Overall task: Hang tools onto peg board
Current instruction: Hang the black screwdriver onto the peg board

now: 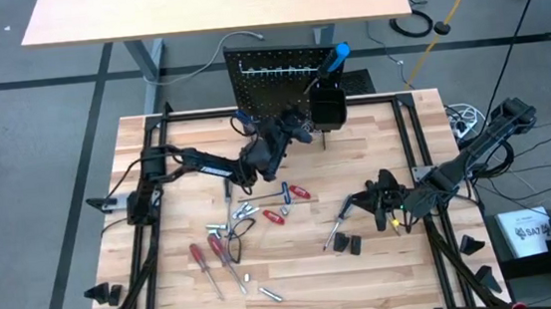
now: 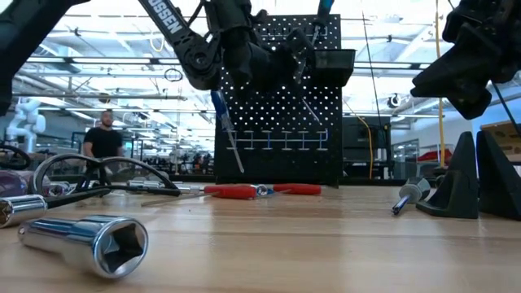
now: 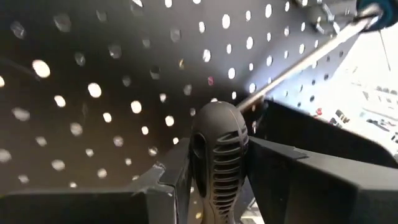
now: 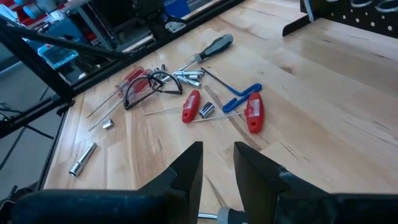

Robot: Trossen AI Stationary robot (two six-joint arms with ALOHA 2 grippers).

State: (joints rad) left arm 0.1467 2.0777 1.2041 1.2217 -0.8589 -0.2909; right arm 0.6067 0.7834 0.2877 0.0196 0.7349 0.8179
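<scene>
The black peg board (image 1: 269,85) stands upright at the table's far middle, with a black bin (image 1: 326,105) on its right part. A blue-handled screwdriver (image 1: 335,59) hangs slanting on the board beside that bin. My left gripper (image 1: 288,128) is close in front of the board (image 3: 93,74), shut on a dark-grey-handled screwdriver (image 3: 217,155). My right gripper (image 1: 365,202) hovers at the table's right, its fingers (image 4: 217,168) slightly open with nothing between them. Other tools lie loose on the table: red-handled ones (image 4: 191,106), a blue hex key (image 4: 242,94), red screwdrivers (image 1: 205,266). My left gripper pinches the screwdriver's ribbed grey handle (image 3: 219,180) between its two fingers, which lie across the handle. The fingers come about level from the near side, pointing at the board. The screwdriver is lifted clear, butt end up, its shaft (image 2: 232,146) slanting down before the board.
A grey-handled screwdriver (image 2: 411,195) lies by black wedge blocks (image 2: 456,183) under my right gripper. A chrome socket (image 2: 81,240) lies near the front edge. Silver hooks (image 2: 285,142) line the board's lower part. A person (image 2: 104,138) stands in the room beyond.
</scene>
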